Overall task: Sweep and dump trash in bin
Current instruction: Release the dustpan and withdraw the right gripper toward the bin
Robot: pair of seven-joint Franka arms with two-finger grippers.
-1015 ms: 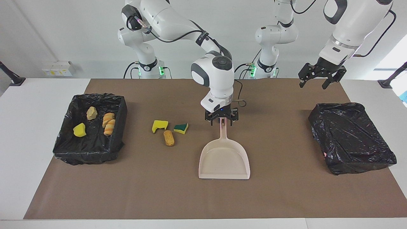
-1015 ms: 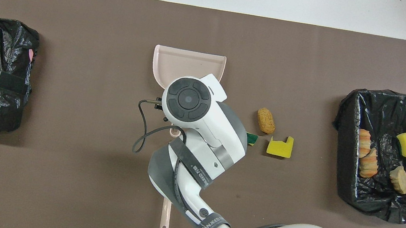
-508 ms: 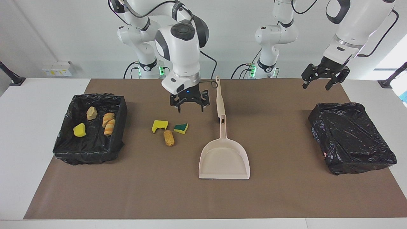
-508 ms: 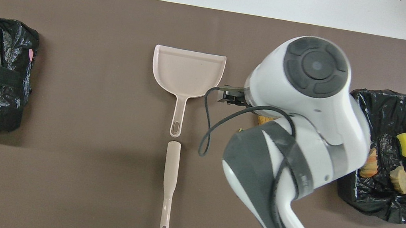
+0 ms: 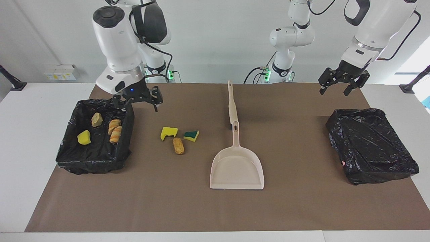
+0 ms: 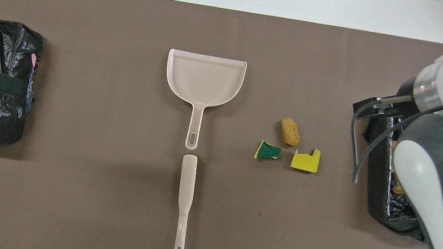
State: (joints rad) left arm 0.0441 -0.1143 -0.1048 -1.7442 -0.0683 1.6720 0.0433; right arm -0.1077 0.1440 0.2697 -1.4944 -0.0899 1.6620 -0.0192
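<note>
Trash [image 5: 178, 137] loose on mat beside bin [image 5: 125, 148]; right pincer [image 5: 138, 101] released, over bin edge.

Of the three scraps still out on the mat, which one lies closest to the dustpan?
The green-and-yellow sponge piece. It lies between the dustpan and the other two; the notched yellow sponge piece and the brown bread-like chunk sit more toward the bin holding trash.

White table [image 5: 40, 141] w/ brown mat [image 5: 295, 208] on top, plain white wall [image 5: 215, 40], bright window [image 5: 416, 60] at left arm's end.
</note>
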